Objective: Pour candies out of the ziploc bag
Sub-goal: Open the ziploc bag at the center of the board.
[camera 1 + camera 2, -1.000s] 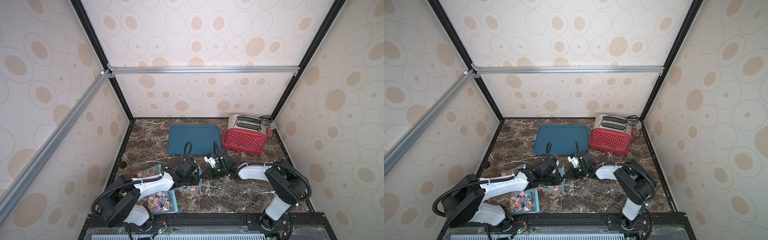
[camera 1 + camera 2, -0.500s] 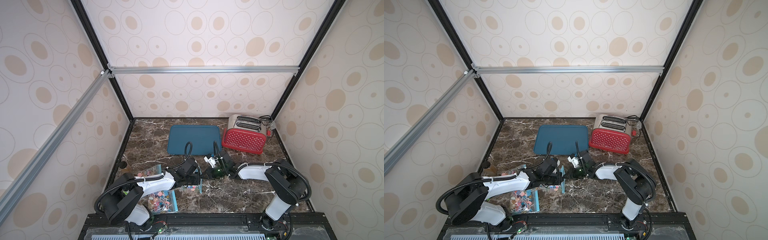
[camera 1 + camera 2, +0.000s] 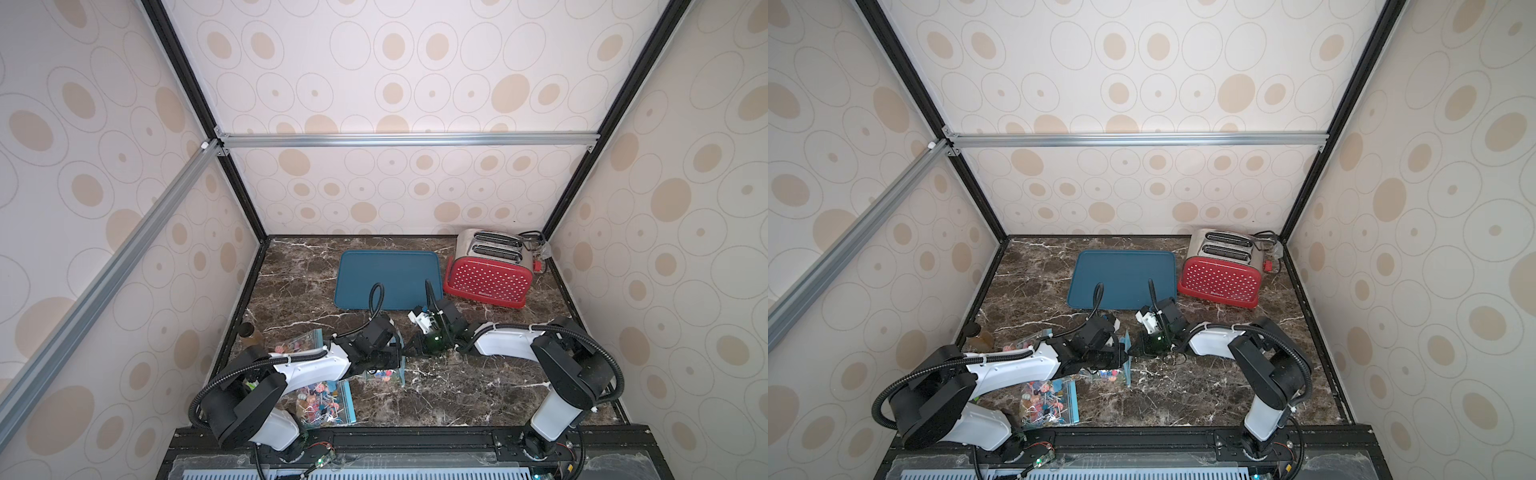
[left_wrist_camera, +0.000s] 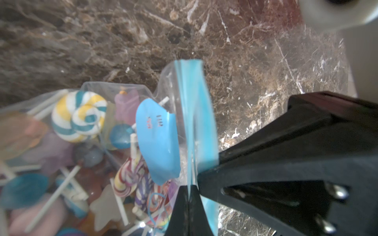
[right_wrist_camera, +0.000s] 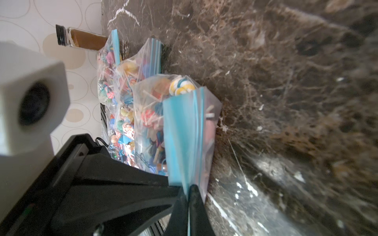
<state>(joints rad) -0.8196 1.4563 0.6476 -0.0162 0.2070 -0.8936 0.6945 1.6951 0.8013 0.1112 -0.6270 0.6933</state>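
The ziploc bag point(image 3: 384, 374) point(image 3: 1108, 374) stands on the marble between my two arms, with its blue zip strip point(image 4: 192, 114) point(image 5: 184, 132) turned upward. Candies point(image 4: 79, 116) point(image 5: 151, 118) fill it: small swirled, blue and pink lollipops on white sticks. My left gripper point(image 4: 189, 191) point(image 3: 397, 355) is shut on one lip of the zip strip. From the opposite side my right gripper point(image 5: 189, 190) point(image 3: 409, 347) is shut on the other lip. The two sets of fingertips nearly touch each other at the bag's mouth.
Two more candy-filled bags point(image 3: 297, 345) point(image 3: 326, 405) lie left of the held one, under the left arm. A brown jar point(image 3: 249, 332) stands by the left wall. Behind the arms are a blue tray point(image 3: 388, 278) and a red toaster point(image 3: 488, 278).
The left gripper's jaws have closed the last bit onto the zip strip. Both arms and the bag have hardly shifted.
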